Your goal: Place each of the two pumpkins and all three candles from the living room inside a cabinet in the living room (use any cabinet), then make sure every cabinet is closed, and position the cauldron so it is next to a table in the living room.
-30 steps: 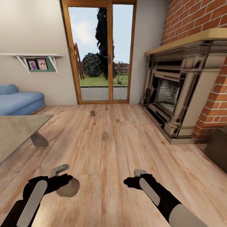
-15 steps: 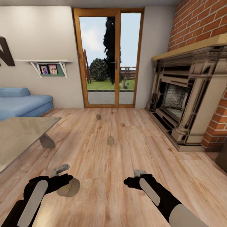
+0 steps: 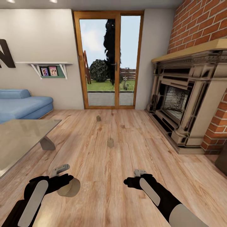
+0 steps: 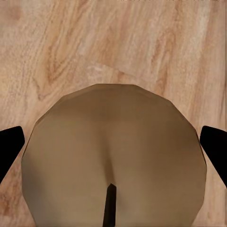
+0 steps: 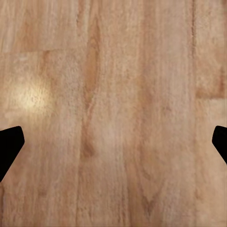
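Observation:
My left gripper (image 3: pixel 67 184) is shut on a beige candle (image 3: pixel 70 188), held low over the wooden floor. In the left wrist view that candle (image 4: pixel 113 137) sits between the two black fingertips (image 4: pixel 10 147), wick toward the camera. A second candle (image 3: pixel 110 142) stands on the floor ahead, and a third candle (image 3: pixel 98 118) stands farther off, near the glass door. My right gripper (image 3: pixel 139 173) hangs open over bare floor boards, with nothing between its fingers (image 5: pixel 9 144). The grey glossy table (image 3: pixel 19 138) is at the left.
A stone fireplace (image 3: pixel 183 104) against a brick wall fills the right side. A dark furniture corner (image 3: pixel 222 160) shows at the right edge. A blue sofa (image 3: pixel 22 105) sits behind the table. The glass door (image 3: pixel 108 60) is straight ahead.
The camera has turned and lifted, so the room has shifted right and down in the picture. Both arms and the held candle keep their places relative to me.

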Robot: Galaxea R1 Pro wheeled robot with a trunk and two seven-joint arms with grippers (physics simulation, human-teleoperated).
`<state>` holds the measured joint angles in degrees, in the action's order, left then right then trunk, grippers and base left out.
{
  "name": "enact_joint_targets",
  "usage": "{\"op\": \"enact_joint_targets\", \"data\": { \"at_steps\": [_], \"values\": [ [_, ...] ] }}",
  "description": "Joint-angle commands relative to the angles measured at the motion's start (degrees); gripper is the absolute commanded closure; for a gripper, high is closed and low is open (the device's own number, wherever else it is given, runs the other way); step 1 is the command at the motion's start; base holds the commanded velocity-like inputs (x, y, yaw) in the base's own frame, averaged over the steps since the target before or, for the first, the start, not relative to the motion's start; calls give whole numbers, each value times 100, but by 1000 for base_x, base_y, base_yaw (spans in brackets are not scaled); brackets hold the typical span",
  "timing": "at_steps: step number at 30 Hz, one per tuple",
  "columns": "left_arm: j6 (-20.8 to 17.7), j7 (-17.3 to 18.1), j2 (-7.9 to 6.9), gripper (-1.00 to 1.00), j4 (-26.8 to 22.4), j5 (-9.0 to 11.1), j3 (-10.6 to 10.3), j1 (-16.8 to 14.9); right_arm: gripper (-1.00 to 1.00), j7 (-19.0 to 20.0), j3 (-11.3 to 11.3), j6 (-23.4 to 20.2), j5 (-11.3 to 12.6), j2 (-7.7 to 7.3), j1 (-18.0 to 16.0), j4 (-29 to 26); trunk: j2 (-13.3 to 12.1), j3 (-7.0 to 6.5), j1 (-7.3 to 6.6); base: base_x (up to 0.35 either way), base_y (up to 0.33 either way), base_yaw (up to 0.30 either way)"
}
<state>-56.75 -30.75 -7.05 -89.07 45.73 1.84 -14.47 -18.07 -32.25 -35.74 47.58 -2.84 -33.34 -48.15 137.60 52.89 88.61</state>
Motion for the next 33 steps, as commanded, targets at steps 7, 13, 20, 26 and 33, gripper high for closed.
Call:
{"op": "enact_joint_targets", "data": {
  "at_steps": [7,13,20,26,33],
  "values": [
    [-12,-53,-1,100,-5,59,2,-2,-100,-56,-35,-3,66,-12,-6,-10,-79,-30,-46,0,0,0],
    [-11,-47,-13,100,-5,50,-7,-1,-100,-56,-18,-3,60,-25,-6,-10,-79,-30,-46,195,0,0],
    [-11,-46,-15,100,-5,50,-29,-3,-100,-61,-9,-3,59,-21,-6,-5,-79,-26,-46,326,0,87],
    [-11,-46,-15,100,-5,50,-41,-1,-100,-65,-9,-3,59,-8,-6,-2,-79,-8,-46,335,-4,254],
    [-11,-54,-15,100,-5,48,-51,0,-100,-57,-6,-3,65,-10,-6,-1,-79,4,-46,335,-102,153]
  ]
}}
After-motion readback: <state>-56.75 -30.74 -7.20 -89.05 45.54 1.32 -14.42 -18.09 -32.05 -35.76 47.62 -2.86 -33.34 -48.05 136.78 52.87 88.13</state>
